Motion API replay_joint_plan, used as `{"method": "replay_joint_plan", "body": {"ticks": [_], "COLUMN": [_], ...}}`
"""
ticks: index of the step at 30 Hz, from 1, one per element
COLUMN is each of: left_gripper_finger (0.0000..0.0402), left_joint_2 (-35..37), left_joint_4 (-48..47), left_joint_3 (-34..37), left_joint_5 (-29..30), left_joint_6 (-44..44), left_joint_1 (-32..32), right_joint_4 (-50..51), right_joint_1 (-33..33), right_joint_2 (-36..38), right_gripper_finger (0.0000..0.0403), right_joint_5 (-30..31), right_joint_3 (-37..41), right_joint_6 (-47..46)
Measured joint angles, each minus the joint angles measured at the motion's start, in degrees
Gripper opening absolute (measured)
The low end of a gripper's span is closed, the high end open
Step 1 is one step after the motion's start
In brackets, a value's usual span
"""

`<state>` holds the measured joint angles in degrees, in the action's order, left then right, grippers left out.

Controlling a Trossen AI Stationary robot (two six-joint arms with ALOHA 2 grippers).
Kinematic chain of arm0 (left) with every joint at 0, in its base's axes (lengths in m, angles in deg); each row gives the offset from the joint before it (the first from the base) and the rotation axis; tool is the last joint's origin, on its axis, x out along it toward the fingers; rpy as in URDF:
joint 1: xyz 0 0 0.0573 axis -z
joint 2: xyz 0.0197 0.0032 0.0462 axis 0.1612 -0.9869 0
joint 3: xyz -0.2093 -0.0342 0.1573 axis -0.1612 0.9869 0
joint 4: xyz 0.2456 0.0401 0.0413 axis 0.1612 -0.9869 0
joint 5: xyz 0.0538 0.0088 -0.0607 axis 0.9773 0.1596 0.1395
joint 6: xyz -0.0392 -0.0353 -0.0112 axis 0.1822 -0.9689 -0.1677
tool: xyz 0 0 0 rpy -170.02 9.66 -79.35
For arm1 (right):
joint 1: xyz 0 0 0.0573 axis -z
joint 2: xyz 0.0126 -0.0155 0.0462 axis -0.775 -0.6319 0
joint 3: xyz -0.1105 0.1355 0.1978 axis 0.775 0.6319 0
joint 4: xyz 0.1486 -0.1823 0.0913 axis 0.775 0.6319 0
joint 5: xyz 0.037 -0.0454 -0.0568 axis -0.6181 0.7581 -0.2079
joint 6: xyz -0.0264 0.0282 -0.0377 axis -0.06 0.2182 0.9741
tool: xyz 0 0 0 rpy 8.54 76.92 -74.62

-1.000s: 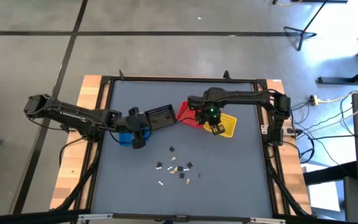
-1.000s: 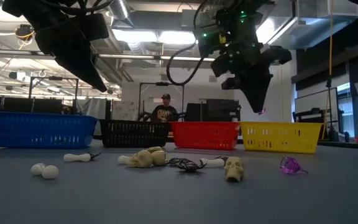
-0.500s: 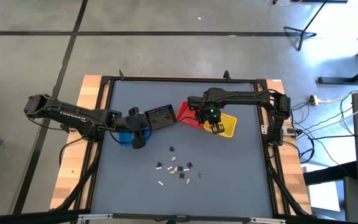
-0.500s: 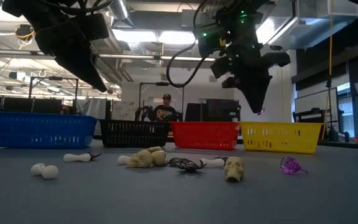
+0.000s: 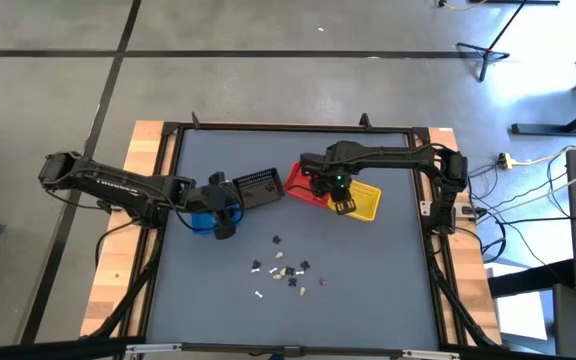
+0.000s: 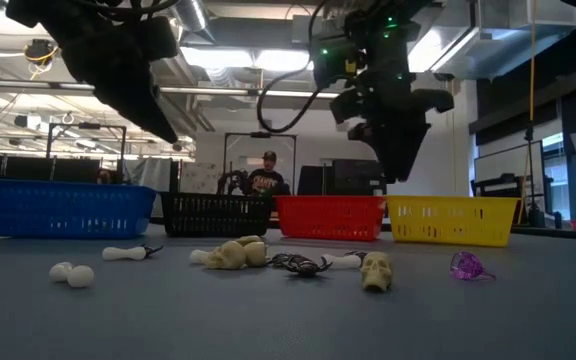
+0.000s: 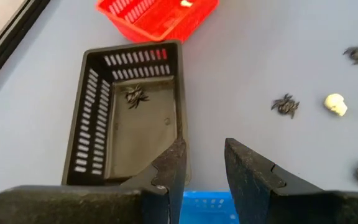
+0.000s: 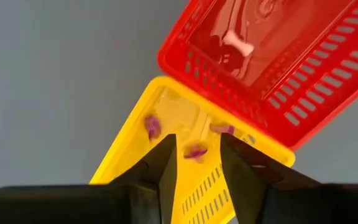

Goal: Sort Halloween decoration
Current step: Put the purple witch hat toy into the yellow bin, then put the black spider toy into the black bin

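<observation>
Drop step at the yellow basket (image 8: pixel 185 186): right tool (image 8: pixel 196 163) parted above it, a purple trinket (image 8: pixel 196 151) released, nothing between the fingers; left tool (image 7: pixel 202 163) narrowly parted, empty, near black basket (image 7: pixel 86 124); next, reaching for trinkets (image 5: pixel 286 270) mid-bench.

- Around my table lies a grey concrete floor (image 5: pixel 268 80) crossed by dark seams.
- Beyond my table a person (image 6: pixel 266 178) sits among black equipment racks.
- Bright ceiling lights (image 6: pixel 253 60) and ducts hang overhead.
</observation>
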<state>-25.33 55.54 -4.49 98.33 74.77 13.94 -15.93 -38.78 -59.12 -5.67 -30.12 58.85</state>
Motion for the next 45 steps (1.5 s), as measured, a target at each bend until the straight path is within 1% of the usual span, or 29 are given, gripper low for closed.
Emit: {"method": "replay_joint_plan", "body": {"ticks": [6, 9, 11, 14, 16, 18, 23, 32, 35, 37, 41, 45], "left_gripper_finger": [0.0102, 0.0102, 0.0102, 0.0102, 0.0102, 0.0102, 0.0102, 0.0102, 0.0102, 0.0102, 0.0102, 0.0102], "left_joint_2": [0.0, 0.0, 0.0, 0.0, 0.0, 0.0, 0.0, -0.2, -1.2, -2.6, -7.2, -12.5], "left_joint_4": [0.5, 0.6, 0.9, 1.1, 1.1, 1.2, 1.2, 1.5, 4.2, 7.8, 15.2, 20.4], "left_joint_3": [0.0, 0.0, 0.0, 0.0, 0.0, 0.0, 0.0, 0.0, 0.0, 0.0, 0.0, 0.0], "left_joint_5": [-3.4, -4.6, -5.8, -6.8, -6.9, -7.1, -8.8, -8.2, -6.0, -4.5, -3.0, -2.5], "left_joint_6": [-0.5, -4.2, -8.5, -17.6, -23.9, -28.0, -28.2, -26.8, -26.9, -26.9, -26.7, -23.5], "left_joint_1": [0.1, 0.4, 0.8, 2.0, 3.1, 4.2, 5.6, 10.1, 12.6, 14.1, 16.8, 19.2], "right_joint_4": [-0.5, -0.5, -0.6, -0.8, -0.9, -1.1, -2.6, -6.8, -6.7, -6.3, -6.3, -6.7], "right_joint_1": [0.0, 0.0, 0.0, 0.0, 0.0, 0.0, 0.0, 0.0, 0.0, 0.0, 0.0, 0.0], "right_joint_2": [0.0, 0.0, 0.0, 0.0, 0.0, 0.0, 0.0, 0.0, 0.0, 0.0, 0.0, 0.0], "right_gripper_finger": [0.0124, 0.0124, 0.0124, 0.0124, 0.0124, 0.0124, 0.0124, 0.0124, 0.0124, 0.0124, 0.0124, 0.0124], "right_joint_5": [0.0, 0.0, 0.0, 0.0, 0.0, -0.1, -0.1, -0.2, -0.2, -0.2, -0.2, -0.2], "right_joint_3": [0.0, 0.0, 0.0, 0.0, 0.0, 0.0, 0.0, 0.0, 0.0, 0.0, 0.0, 0.0], "right_joint_6": [0.0, 0.0, 0.0, 0.0, 0.0, 0.1, -0.9, -5.8, -5.8, -5.8, -5.8, -5.8]}}
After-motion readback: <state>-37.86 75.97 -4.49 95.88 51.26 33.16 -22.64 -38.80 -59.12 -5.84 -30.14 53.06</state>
